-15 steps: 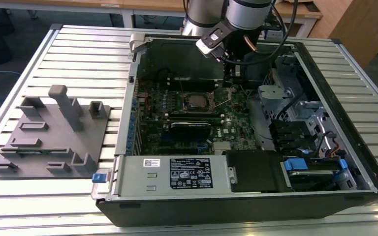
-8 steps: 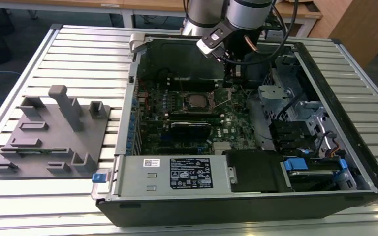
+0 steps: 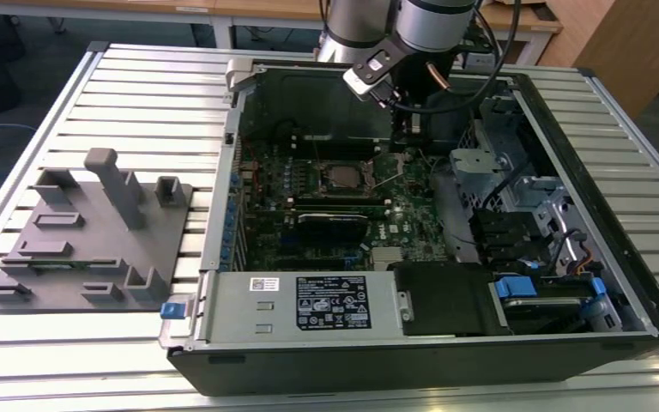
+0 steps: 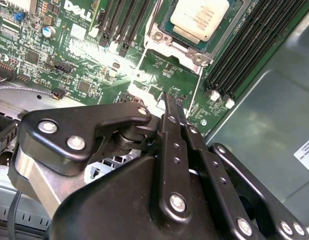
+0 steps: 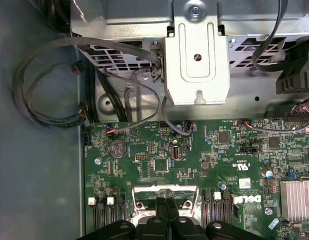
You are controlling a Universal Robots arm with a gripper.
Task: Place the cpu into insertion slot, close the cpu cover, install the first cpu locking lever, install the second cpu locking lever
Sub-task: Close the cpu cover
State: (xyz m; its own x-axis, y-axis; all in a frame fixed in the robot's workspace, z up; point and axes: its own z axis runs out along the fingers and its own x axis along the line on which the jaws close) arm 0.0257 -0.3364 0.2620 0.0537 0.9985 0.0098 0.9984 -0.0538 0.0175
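In the exterior view my gripper (image 3: 402, 146) hangs inside the open computer case, just to the exterior view's right of the insertion slot (image 3: 341, 176) on the green motherboard. The second wrist view shows the cpu (image 4: 199, 17), a pale silver square, lying in the slot with the cpu cover (image 4: 180, 46) standing open. My black fingers (image 4: 170, 107) are pressed together above the board, a short way from the socket's corner, and nothing shows between them. In the first wrist view the fingertips (image 5: 167, 207) meet in front of the socket's metal frame (image 5: 164, 192). I cannot make out the locking levers for certain.
Long black memory slots (image 4: 254, 45) flank the socket. A labelled power supply box (image 3: 306, 305) fills the case's near side. A metal drive cage (image 5: 197, 55) and looped cables (image 5: 49, 80) sit beyond the board. A grey fixture plate (image 3: 89, 236) lies on the slatted table at the exterior view's left.
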